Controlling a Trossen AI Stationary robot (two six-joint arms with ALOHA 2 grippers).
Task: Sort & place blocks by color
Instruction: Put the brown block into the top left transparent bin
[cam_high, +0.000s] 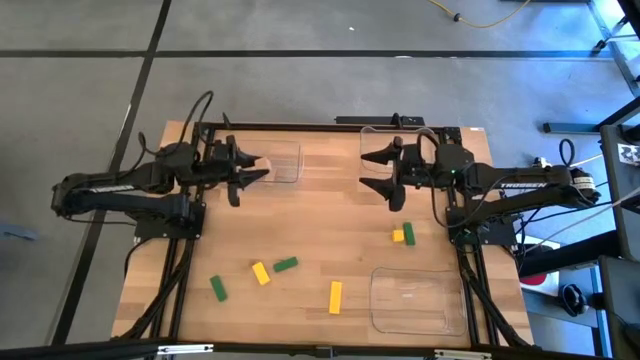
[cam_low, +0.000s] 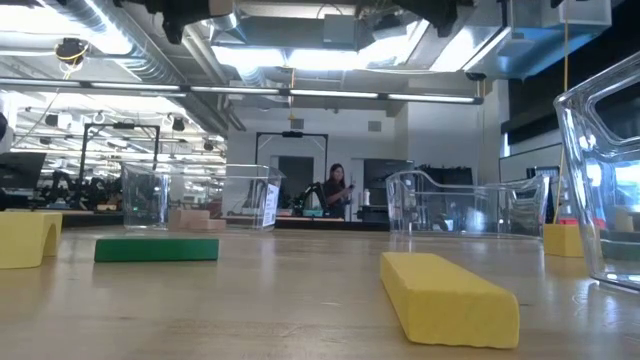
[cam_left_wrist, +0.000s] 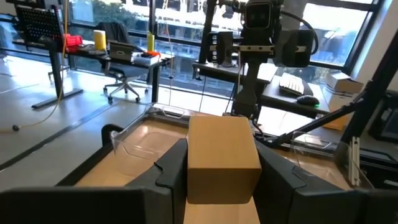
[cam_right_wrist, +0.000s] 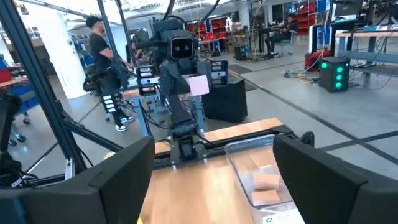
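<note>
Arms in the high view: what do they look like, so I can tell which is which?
Both arms are black and jointed, trailing black cables. The right arm has white TROSSEN lettering; the left arm has it too. Each ends in a dark two-finger gripper: left, right.

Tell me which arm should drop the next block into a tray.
Left, probably. The left gripper is shut on a tan block, right beside the far-left clear tray. The right gripper is open and empty over its own tray.

Tan wooden block clamped in left gripper; green and yellow wooden bars scattered flat across near table.
</note>
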